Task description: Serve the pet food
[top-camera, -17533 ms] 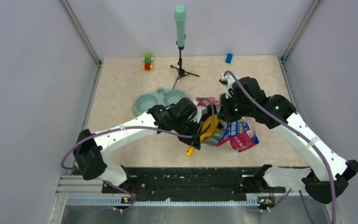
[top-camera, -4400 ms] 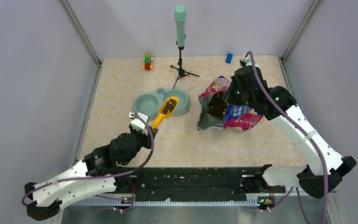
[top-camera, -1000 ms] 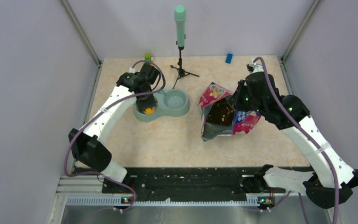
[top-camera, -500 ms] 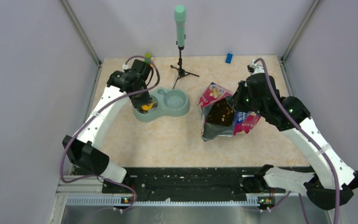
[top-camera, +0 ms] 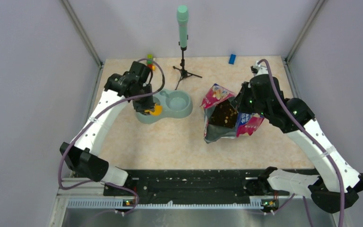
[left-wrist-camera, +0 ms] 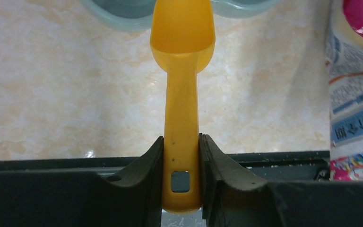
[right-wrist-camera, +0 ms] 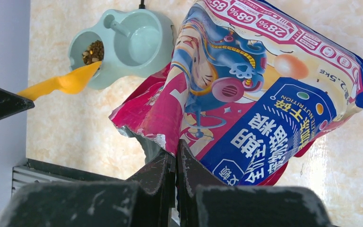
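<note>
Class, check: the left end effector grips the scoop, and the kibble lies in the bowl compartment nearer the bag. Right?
No: the left end effector grips the scoop, but the kibble lies in the bowl compartment farther from the bag; see the right wrist view.

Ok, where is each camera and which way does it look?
Top external: high behind the robot, looking down on the table; left arm and right arm show.
Left wrist: on the left arm, facing along the scoop clamped in the left end effector; fingers show.
Right wrist: on the right arm, facing the bag pinched by the right end effector.
Shared: top and right wrist both show the bowl.
</note>
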You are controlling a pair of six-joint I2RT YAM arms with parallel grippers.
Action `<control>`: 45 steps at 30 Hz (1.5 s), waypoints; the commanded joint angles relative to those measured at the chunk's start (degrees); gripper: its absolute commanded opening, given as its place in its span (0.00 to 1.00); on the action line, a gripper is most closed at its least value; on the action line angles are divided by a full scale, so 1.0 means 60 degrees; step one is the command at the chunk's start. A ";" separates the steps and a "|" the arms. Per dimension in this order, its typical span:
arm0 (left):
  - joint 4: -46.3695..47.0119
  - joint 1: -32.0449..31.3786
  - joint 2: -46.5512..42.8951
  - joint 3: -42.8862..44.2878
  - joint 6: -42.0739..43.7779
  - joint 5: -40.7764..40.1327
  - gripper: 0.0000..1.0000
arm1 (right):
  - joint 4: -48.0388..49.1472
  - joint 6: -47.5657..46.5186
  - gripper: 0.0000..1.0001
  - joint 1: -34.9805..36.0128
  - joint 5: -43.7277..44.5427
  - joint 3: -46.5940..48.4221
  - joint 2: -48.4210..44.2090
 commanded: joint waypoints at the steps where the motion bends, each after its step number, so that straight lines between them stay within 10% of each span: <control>1: 0.1253 0.0029 -0.1025 -0.0552 0.1482 0.2142 0.00 | 0.0875 -0.0004 0.00 0.0031 -0.0127 0.0243 -0.0195; 12: 0.2500 0.0022 -0.2679 -0.1303 0.3262 0.3056 0.00 | 0.0945 -0.0001 0.00 0.0031 -0.0165 0.0210 -0.0153; 22: 0.5178 0.0007 -0.6522 -0.3515 0.5662 0.6524 0.00 | 0.0806 -0.0188 0.00 0.0028 0.0159 0.0616 0.0055; 29: 0.4584 0.0000 -0.6592 -0.2986 0.5404 0.8122 0.00 | 0.0871 -0.0172 0.00 0.0031 0.0205 0.0725 0.0181; 38: 0.4463 -0.0585 -0.6337 -0.2785 0.4188 0.7907 0.00 | 0.0897 -0.0071 0.00 0.0031 0.0346 0.0781 0.0121; 45: 0.5543 -0.3316 -0.5701 -0.3078 0.3779 0.6455 0.00 | 0.1042 0.0031 0.00 0.0031 0.0216 0.0807 0.0296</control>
